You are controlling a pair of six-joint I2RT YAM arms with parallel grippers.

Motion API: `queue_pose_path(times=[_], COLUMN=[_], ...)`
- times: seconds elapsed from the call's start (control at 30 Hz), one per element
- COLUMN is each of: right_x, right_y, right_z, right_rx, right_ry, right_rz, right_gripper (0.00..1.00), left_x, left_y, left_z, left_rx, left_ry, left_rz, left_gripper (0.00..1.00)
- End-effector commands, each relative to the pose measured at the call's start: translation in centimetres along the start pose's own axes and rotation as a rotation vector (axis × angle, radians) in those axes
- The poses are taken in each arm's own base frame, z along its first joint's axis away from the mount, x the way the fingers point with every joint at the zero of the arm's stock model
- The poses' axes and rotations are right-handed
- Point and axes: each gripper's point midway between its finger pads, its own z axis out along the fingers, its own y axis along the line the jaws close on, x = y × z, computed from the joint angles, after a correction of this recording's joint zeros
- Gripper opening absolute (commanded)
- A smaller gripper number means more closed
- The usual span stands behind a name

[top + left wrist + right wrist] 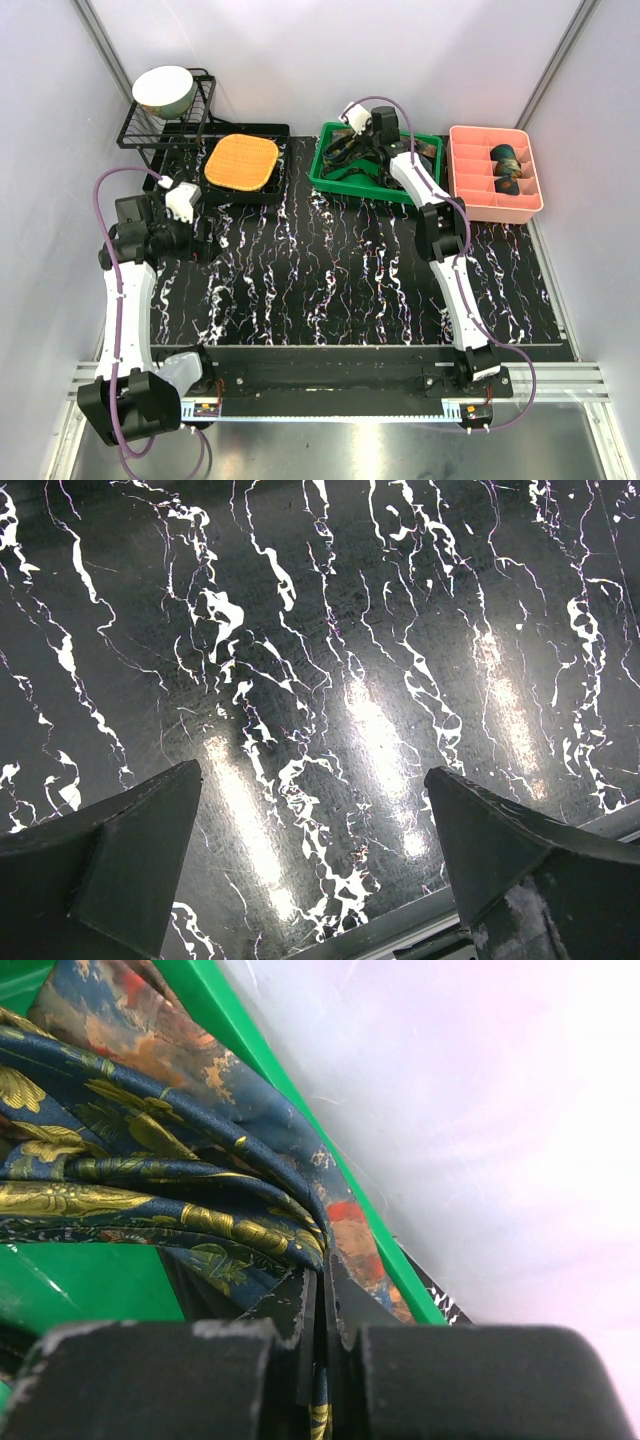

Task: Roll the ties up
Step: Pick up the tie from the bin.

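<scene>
From above, the green basket (345, 190) of loose ties (345, 152) sits at the far edge, with rolled ties (508, 157) in the pink divided tray (497, 213) beside it

Left wrist: the left gripper (310, 780) is spread wide and empty over the black marbled mat (330, 630)

Right wrist (seen only here): the right gripper (322, 1300) is pinched on a fold of a navy paisley tie (150, 1160) inside the basket, by the white wall (500, 1110)

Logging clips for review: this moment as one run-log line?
phase: pickup | right gripper: shut on navy paisley tie in green basket | left gripper: open over table | pink tray: holds rolled ties
</scene>
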Motion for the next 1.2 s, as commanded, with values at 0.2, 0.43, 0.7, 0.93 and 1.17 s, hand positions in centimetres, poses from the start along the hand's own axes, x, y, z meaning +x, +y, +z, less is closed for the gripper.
queue_pose_path(times=[0.2,0.43,0.7,0.93,1.17], right_x=[-1.9,-6.4,-5.4,-4.1,-3.4], right_y=[-0.6,-2.4,-1.7,-1.4,-1.4], right_z=[-2.6,-8.6,-10.7,-10.6,-10.2], right_rx=[-0.054,-0.13,-0.196,-0.199,-0.202], right_ry=[-0.035,-0.135,-0.129,-0.142,-0.156], right_rz=[0.077,0.219,0.294,0.309,0.337], right_gripper=[0.0,0.0,0.0,0.0,0.0], left_x=[-0.9,-6.9,-19.0,-25.6,-27.4], left_y=[-0.4,-1.8,-7.8,-13.8,-16.4], left_z=[-0.5,-0.4,7.8,19.3,26.8], left_rx=[0.009,0.028,0.226,0.344,0.37], left_ry=[-0.039,-0.257,-0.41,-0.517,-0.547], left_rz=[0.042,0.344,0.723,0.943,0.881], left_gripper=[0.99,0.99,0.99,0.96,0.99])
